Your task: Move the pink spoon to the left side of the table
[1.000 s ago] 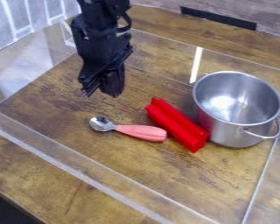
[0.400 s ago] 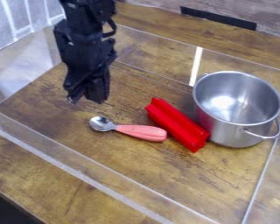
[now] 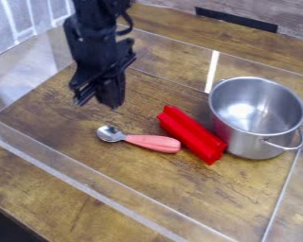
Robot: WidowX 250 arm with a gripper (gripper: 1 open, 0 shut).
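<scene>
Camera view: a dark wood-grain bench (image 3: 65, 203), edged by low clear acrylic walls, is being shown from above. A black robot arm is hanging over its left half, its pincer (image 3: 98, 94) pointing straight down, fully closed and holding nothing. The pink spoon (image 3: 140, 140) is lying flat near the middle, silver bowl to the left, just below the pincer and apart from it. A red rectangular block (image 3: 192, 133) is lying beside the handle, next to a steel pot (image 3: 256, 116).

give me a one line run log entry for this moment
gripper: shut, empty, above table | pink spoon: flat on table, not gripped, beside red block | pot: right | task: not done
</scene>
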